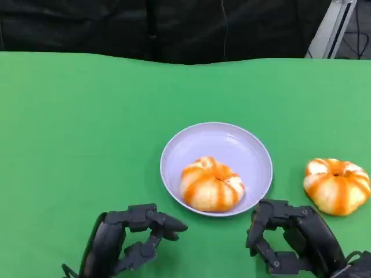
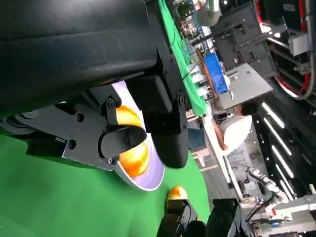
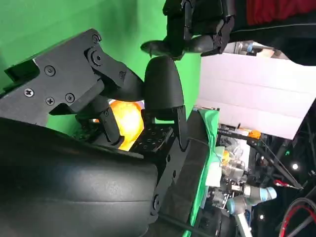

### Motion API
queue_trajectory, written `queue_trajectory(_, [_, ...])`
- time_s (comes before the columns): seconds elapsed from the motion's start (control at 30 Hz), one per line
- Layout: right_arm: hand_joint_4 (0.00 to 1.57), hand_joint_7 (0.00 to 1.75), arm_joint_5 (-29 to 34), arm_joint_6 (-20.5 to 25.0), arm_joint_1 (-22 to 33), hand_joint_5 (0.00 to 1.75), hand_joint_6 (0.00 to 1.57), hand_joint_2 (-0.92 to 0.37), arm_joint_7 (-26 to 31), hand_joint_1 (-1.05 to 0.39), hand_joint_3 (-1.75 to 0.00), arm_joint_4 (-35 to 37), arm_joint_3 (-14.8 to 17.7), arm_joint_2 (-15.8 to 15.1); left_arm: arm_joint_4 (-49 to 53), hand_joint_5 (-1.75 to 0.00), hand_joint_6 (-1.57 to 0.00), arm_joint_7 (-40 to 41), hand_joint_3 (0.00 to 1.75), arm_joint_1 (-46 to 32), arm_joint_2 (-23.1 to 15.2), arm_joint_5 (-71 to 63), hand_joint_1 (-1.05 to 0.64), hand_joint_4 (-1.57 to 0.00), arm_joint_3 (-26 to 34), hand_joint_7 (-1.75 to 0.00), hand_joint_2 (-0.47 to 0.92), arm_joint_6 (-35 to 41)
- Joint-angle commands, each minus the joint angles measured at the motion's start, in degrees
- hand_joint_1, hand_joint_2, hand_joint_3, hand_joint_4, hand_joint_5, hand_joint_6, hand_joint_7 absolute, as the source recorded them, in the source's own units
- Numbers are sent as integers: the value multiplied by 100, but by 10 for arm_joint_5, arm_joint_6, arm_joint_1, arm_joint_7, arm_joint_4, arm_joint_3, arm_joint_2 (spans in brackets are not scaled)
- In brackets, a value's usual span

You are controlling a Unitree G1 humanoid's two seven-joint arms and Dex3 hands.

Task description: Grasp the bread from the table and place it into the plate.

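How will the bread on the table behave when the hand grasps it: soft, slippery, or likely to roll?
The bread looks puffy and lobed, so it is probably soft, light and easy to dent. Its orange glaze seems shiny, so it may be a little slippery or sticky. It sits on a broad base on the table, so it will more likely slide than roll.

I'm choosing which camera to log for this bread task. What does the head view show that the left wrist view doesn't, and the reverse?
The head view alone lays out the whole plate, both hands apart from the bread, and the green table's far edge. The left wrist view alone shows a person and equipment beyond the table. Both show the bread in the plate, the second bread on the table, the left hand and the right hand.
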State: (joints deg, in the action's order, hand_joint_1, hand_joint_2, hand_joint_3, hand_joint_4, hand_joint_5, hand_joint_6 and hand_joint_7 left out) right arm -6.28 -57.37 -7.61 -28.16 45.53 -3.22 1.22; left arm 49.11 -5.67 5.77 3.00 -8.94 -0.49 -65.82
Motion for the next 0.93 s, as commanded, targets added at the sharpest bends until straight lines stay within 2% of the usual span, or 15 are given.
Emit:
queue_trajectory(0.03, [81, 132, -7, 0, 3, 162, 85, -53, 2, -16, -110, -5, 3, -6, 13, -150, -93, 13, 111, 2, -4, 3, -8, -89, -7, -124, 54, -12])
queue_trajectory(0.13, [81, 132, -4, 1, 3, 162, 85, -52, 4, -16, -110, -4, 4, -7, 18, -162, -86, 8, 117, -1, 5, 12, -11, -86, -17, -139, 51, -17])
queue_trajectory(0.27, [80, 132, -1, -1, 2, 161, 85, -53, 5, -15, -110, -2, 3, -9, 19, -169, -80, 0, 122, -3, 7, 17, -15, -81, -30, -148, 48, -15])
queue_trajectory(0.7, [81, 130, -5, 0, 3, 160, 86, -54, 0, -14, -108, -3, 3, -9, 10, -164, -77, -2, 121, -10, 5, 18, -18, -80, -55, -149, 49, -10])
queue_trajectory(0.93, [81, 131, 0, -3, 5, 161, 86, -54, 3, -16, -106, -4, 2, -9, 9, -168, -74, -1, 120, -10, 0, 20, -18, -77, -58, -152, 50, -12])
